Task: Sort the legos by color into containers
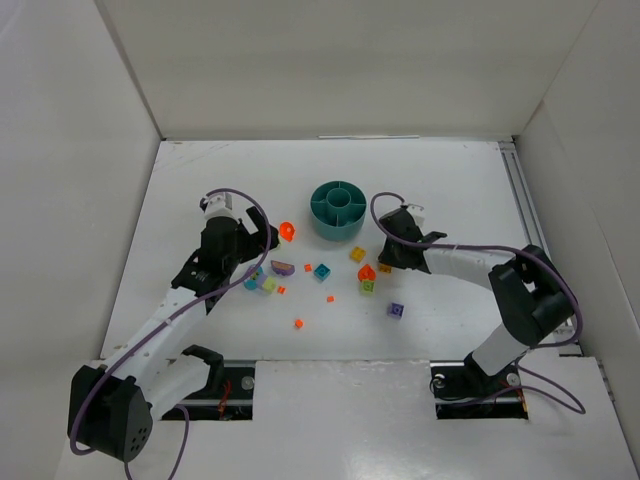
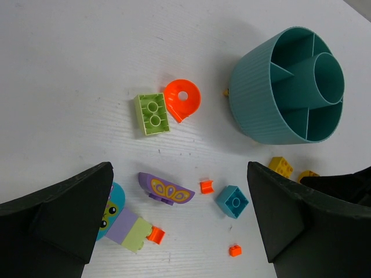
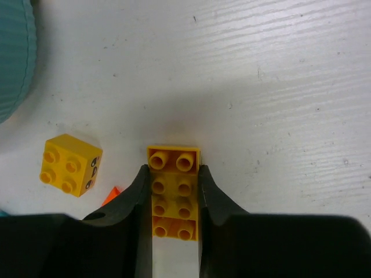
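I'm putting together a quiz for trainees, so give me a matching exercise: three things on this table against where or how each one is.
Things:
1. long yellow brick
2. lime green brick
3. teal dish

Places or states:
A. beside the orange round piece
B. between the fingers of the right gripper
C. no bricks visible inside

Pairs: 1-B, 2-A, 3-C

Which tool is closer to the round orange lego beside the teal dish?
Left. The left tool hangs open right beside the orange piece, left of the dish. The right tool is past the dish's other side, closed on a long yellow brick.
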Robot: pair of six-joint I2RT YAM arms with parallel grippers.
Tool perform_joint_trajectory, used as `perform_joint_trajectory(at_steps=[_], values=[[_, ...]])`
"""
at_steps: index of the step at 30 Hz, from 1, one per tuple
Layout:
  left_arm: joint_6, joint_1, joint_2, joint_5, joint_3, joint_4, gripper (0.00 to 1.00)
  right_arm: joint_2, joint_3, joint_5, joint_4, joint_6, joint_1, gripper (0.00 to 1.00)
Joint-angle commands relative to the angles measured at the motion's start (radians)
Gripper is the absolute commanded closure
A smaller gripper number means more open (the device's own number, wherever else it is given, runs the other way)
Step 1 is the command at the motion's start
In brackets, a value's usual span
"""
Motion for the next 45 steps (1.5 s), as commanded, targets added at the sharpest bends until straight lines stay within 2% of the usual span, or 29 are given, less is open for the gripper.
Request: perform_joint_trajectory(at_steps=[1, 6, 8, 9, 12, 14, 16, 17, 18, 19, 21, 22, 23, 25, 26, 29, 31, 33, 38, 45], values=[[0.002, -0.004, -0.007, 0.000, 0.003, 0.023, 0.00, 0.007, 0.013, 0.072, -0.069, -0.055, 0.001, 0.86], [0.002, -0.004, -0.029, -0.009, 0.003, 0.014, 0.00, 0.016, 0.059, 0.097, -0.071, -0.166, 0.001, 0.83], [0.002, -0.004, -0.038, -0.009, 0.003, 0.014, 0.00, 0.007, 0.068, 0.106, -0.041, -0.236, 0.001, 0.90], [0.002, -0.004, -0.038, -0.009, 0.003, 0.004, 0.00, -0.003, 0.068, 0.106, -0.030, -0.256, 0.001, 0.90], [0.011, -0.004, -0.050, -0.009, 0.003, 0.004, 0.00, -0.075, 0.056, 0.128, 0.099, -0.428, 0.001, 0.94], [0.011, -0.004, -0.060, -0.009, 0.003, 0.004, 0.00, -0.132, 0.045, 0.100, 0.232, -0.605, 0.001, 0.94], [0.023, -0.004, -0.060, 0.001, -0.007, 0.029, 0.00, -0.178, 0.018, 0.010, 0.390, -0.789, 0.001, 0.94], [0.024, -0.004, -0.060, 0.002, -0.007, 0.029, 0.00, -0.189, 0.018, -0.004, 0.424, -0.818, 0.001, 0.94], [0.024, -0.004, -0.060, 0.014, -0.007, 0.044, 0.00, -0.189, 0.018, -0.024, 0.467, -0.856, 0.001, 0.98], [0.024, -0.004, -0.060, 0.024, -0.007, 0.058, 0.00, -0.201, 0.004, -0.091, 0.511, -0.896, 0.001, 0.99], [0.033, -0.004, -0.060, 0.025, -0.016, 0.070, 0.00, -0.201, -0.024, -0.177, 0.671, -0.990, -0.032, 0.99], [0.033, -0.004, -0.060, 0.025, -0.016, 0.070, 0.00, -0.191, -0.036, -0.332, 0.735, -1.023, -0.048, 0.95], [0.045, -0.004, -0.060, 0.025, -0.016, 0.081, 0.00, -0.177, -0.045, -0.420, 0.793, -1.048, -0.085, 0.94], [0.056, -0.004, -0.060, 0.025, -0.016, 0.081, 0.00, -0.113, -0.045, -0.577, 0.935, -1.060, -0.116, 0.92], [0.056, -0.004, -0.060, 0.034, -0.016, 0.090, 0.00, -0.090, -0.045, -0.710, 0.981, -1.060, -0.127, 0.92], [0.056, -0.004, -0.050, 0.034, -0.007, 0.090, 0.00, 0.004, -0.068, -0.870, 1.208, -1.034, -0.136, 0.89], [0.056, -0.004, -0.050, 0.034, -0.007, 0.110, 0.00, 0.076, -0.068, -0.918, 1.345, -0.993, -0.136, 0.87], [0.065, -0.004, -0.050, 0.043, -0.016, 0.119, 0.00, 0.122, -0.054, -0.978, 1.410, -0.959, -0.136, 0.87], [0.065, -0.004, -0.050, 0.052, -0.016, 0.129, 0.00, 0.240, -0.045, -1.030, 1.682, -0.832, -0.145, 0.87], [0.065, -0.004, -0.020, 0.061, -0.016, 0.147, 0.00, 0.282, -0.073, -1.041, 1.753, -0.810, -0.154, 0.86]])
